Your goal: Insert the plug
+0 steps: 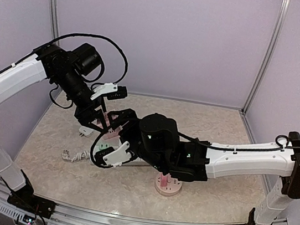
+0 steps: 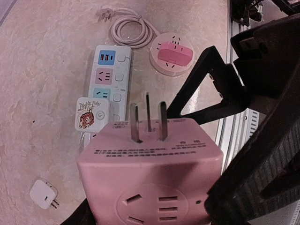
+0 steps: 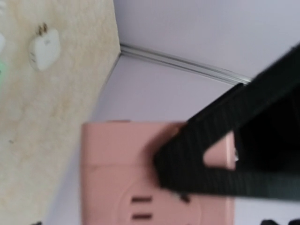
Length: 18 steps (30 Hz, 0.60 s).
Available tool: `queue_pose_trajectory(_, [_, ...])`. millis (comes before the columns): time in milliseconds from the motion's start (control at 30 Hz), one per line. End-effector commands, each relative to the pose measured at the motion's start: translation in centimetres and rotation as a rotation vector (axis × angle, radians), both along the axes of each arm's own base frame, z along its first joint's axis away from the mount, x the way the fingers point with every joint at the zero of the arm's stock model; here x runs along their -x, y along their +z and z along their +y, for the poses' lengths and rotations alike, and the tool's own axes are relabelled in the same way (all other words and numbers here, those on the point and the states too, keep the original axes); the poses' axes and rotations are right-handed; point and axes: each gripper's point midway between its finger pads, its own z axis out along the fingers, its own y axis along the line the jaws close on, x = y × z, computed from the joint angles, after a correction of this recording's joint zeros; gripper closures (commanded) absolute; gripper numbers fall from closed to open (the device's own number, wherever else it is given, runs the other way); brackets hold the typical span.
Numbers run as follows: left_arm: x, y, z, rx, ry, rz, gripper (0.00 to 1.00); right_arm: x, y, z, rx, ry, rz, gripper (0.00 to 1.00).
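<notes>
Plug [image 2: 150,173], a pink cube, is clamped in the half-spread left claw [image 1: 98,117] above the counter [image 2: 42,84]. Its prongs [image 2: 148,117] and their axis point to 12 o'clock in the left wrist view, toward the strip [image 2: 108,79]. Right claw [image 1: 118,119], spread wide and holding nothing, stands at its 2 o'clock. Counter beige, marbled; walls [image 1: 161,35] lilac.

Pink plug [image 2: 150,173] (three prongs) facing power strip [image 2: 112,75]
</notes>
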Motion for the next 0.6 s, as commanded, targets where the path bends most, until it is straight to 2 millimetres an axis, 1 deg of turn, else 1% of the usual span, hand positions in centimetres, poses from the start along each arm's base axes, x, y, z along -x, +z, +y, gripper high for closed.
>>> queue_pose_trajectory(0, [0.6,0.7,-0.3,0.029,-0.001,0.015,1.0,-1.3,1.3,1.1,0.015,-0.052,-0.102,0.0])
queue_pose_trajectory(100, [0.9,0.7,-0.4,0.036,-0.008,0.025,1.0,-2.1,0.7,1.5,0.046,-0.083,-0.107,0.01])
queue_pose_trajectory(133, [1.0,0.6,-0.3,0.036,-0.011,0.026,1.0,-2.2,0.5,1.6,0.051,-0.086,-0.107,0.02])
queue_pose_trajectory(167, [1.0,0.6,-0.3,0.035,-0.013,0.025,1.0,-2.2,0.5,1.7,0.05,-0.087,-0.106,0.07])
queue_pose_trajectory(200, [1.1,0.6,-0.3,0.036,-0.014,0.023,1.0,-2.2,0.6,1.8,0.047,-0.086,-0.105,0.14])
queue_pose_trajectory(300, [1.2,0.6,-0.3,0.038,-0.016,0.025,1.0,-2.3,1.0,2.1,0.02,-0.089,-0.107,0.43])
queue_pose_trajectory(333, [1.2,0.6,-0.3,0.038,-0.018,0.025,1.0,-2.3,1.1,2.1,0.009,-0.09,-0.108,0.51])
queue_pose_trajectory(467, [1.0,0.7,-0.2,0.034,-0.021,0.021,1.0,-2.4,1.9,2.2,-0.055,-0.108,-0.081,0.74])
queue_pose_trajectory(500, [0.9,0.8,-0.2,0.035,-0.02,0.019,0.82,-2.5,2.1,2.2,-0.075,-0.119,-0.067,0.8])
queue_pose_trajectory(567, [0.5,1.4,0.0,0.038,-0.012,0.009,0.29,-2.7,2.5,2.0,-0.125,-0.141,-0.028,0.93])
